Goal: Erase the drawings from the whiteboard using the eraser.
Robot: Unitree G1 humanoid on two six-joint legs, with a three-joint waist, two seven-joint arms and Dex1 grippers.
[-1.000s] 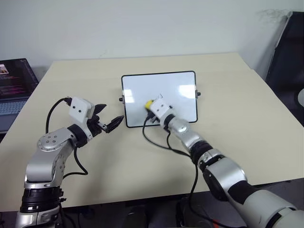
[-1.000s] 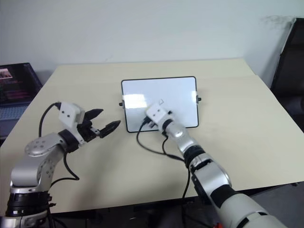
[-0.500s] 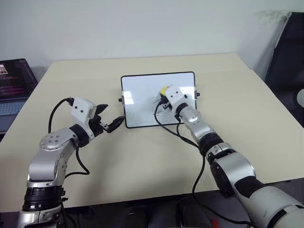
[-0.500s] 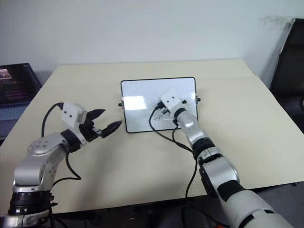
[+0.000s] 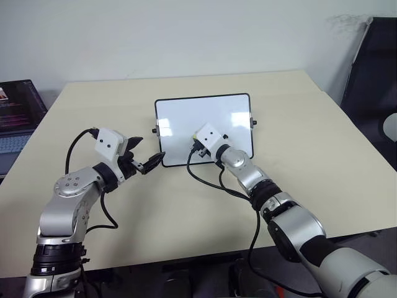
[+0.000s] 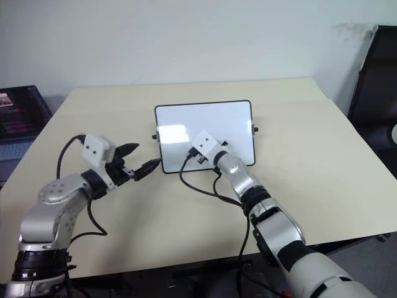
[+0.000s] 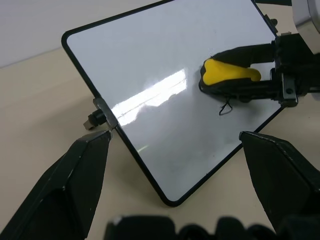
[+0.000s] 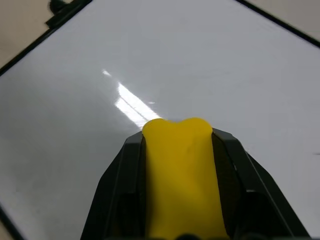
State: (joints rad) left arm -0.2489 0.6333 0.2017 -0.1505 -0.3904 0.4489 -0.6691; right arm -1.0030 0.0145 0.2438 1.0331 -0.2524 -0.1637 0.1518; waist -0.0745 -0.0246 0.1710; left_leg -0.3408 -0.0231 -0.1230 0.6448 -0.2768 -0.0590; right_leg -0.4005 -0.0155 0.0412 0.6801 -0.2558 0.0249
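Note:
The whiteboard [image 5: 186, 115] stands tilted in the middle of the table, glossy white with a thin black frame. My right gripper [image 5: 196, 139] is over its lower middle, shut on the yellow eraser [image 7: 227, 72], which is pressed flat on the board. The right wrist view shows the eraser [image 8: 180, 170] held between both black fingers [image 8: 120, 190]. Of the drawings, one small thin dark loop [image 7: 226, 106] shows just beside the eraser. My left gripper [image 5: 147, 152] is open at the board's near left corner, with nothing between its fingers [image 7: 65, 185].
A laptop [image 5: 15, 118] with a dark screen sits at the table's far left edge. A black chair [image 5: 372, 68] stands beyond the right side. Small black knobs [image 7: 95, 120] stick out from the board's short sides. Bare tabletop surrounds the board.
My right gripper carried the eraser across the board to the right, then back to the left, to the lower middle. The left arm stayed put.

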